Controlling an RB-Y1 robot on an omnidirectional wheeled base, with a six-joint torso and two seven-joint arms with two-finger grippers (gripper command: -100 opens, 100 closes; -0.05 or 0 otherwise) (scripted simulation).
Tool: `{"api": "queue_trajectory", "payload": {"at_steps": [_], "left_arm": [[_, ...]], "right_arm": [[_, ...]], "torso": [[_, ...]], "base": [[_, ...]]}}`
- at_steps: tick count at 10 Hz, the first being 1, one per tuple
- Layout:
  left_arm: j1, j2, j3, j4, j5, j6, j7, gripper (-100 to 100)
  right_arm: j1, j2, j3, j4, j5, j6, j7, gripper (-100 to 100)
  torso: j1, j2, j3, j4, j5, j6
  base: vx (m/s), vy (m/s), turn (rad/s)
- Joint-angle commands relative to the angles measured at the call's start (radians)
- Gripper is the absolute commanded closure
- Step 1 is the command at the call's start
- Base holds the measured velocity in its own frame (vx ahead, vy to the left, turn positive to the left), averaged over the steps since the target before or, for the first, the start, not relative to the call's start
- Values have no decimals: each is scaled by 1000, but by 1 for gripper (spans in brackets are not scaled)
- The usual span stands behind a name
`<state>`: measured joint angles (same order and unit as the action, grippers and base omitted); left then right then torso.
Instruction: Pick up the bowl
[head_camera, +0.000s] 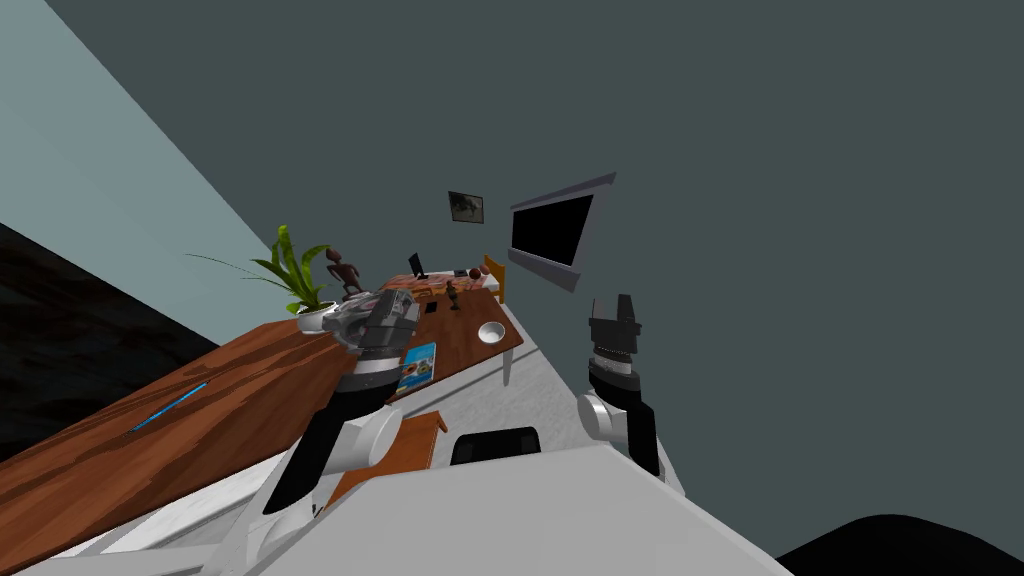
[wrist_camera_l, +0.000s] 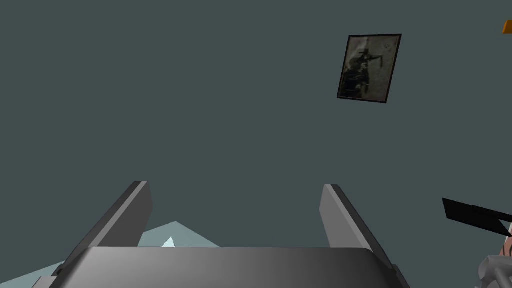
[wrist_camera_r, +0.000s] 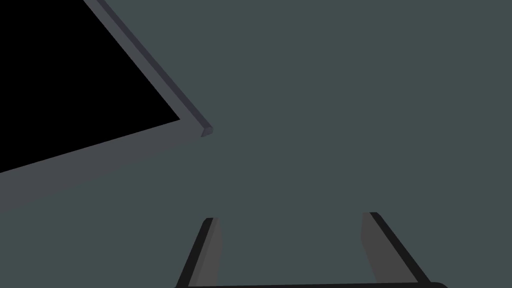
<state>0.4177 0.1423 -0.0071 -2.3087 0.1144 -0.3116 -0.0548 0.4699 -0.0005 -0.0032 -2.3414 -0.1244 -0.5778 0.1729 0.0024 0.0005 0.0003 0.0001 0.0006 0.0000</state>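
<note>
Two arms, head view: left pincer (head_camera: 375, 312) hangs over the brown counter (head_camera: 200, 400); right pincer (head_camera: 613, 305) is raised off the counter's right edge
Bowl, head view: white bowl (head_camera: 491, 331) sits upright by the counter's right edge, near its far corner, just beyond a booklet (head_camera: 417, 367)
Key relation: bowl lies between the two pincers, to the right of the left one and below both; it is round, so no long axis; left arm looks slightly nearer, by my judgement
Left wrist view: left pincer (wrist_camera_l: 235, 185) released, fingers wide apart, aimed at a wall, not at the bowl
Right wrist view: right pincer (wrist_camera_r: 291, 216) released, fingers apart, also facing a wall
Next move, a judgement: whichever arm goes must tip down toward the rim
</note>
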Motion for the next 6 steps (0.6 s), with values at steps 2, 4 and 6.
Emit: {"api": "queue_trajectory", "payload": {"at_steps": [2, 4, 6], "left_arm": [[-34, 16, 6, 42, 1, 88, 24, -100], [-45, 19, 8, 56, 1, 150, 34, -100], [-56, 22, 9, 69, 0, 196, 43, -100]], "right_arm": [[0, 0, 0, 0, 0, 0, 0, 0], [0, 0, 0, 0, 0, 0, 0, 0], [0, 0, 0, 0, 0, 0, 0, 0]], "torso": [[1, 0, 0, 0, 0, 0], [1, 0, 0, 0, 0, 0], [1, 0, 0, 0, 0, 0]], "base": [[-13, 54, -56], [-13, 39, -27], [-11, 41, -45]]}}
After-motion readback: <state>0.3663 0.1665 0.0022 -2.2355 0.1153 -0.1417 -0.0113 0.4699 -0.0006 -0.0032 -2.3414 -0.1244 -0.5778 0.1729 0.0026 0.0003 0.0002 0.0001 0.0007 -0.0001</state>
